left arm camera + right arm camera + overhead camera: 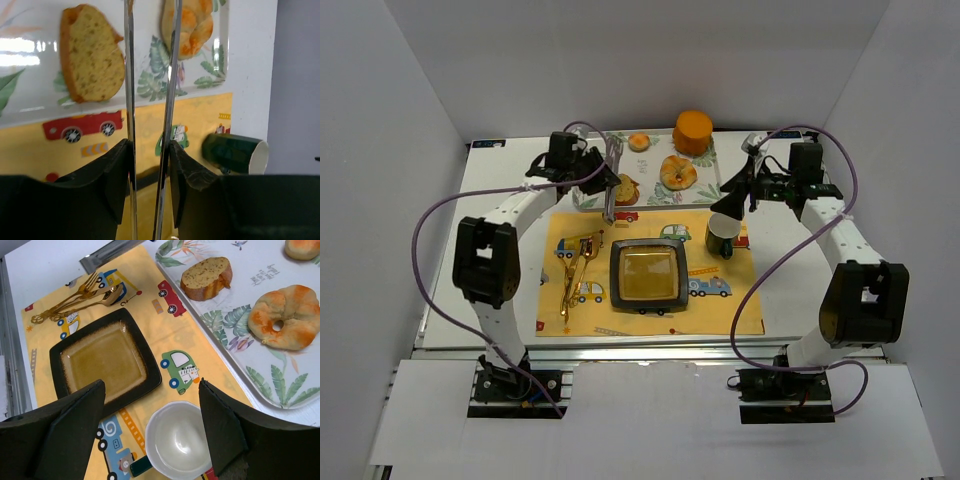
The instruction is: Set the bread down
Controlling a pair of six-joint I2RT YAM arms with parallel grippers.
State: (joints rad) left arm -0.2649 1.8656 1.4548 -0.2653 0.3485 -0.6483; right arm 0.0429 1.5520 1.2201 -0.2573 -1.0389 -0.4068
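The bread (678,173) is a golden-tan ring roll lying on the leaf-print tray (705,188). It also shows in the right wrist view (282,317), and in the left wrist view (192,25) partly behind a tong blade. My left gripper (603,180) (150,145) is shut on silver tongs (608,200) (131,75), whose blades point at the tray between the toast and the bread. The tong blades stand apart and hold nothing. My right gripper (732,203) (151,385) is open and empty above the mug.
A brown toast piece (625,188) (92,52), a small bun (638,142) and an orange block (693,131) share the tray. On the yellow mat (720,305) are a dark square plate (647,275) (102,360), a green mug (723,236) (180,445) and gold cutlery (575,270).
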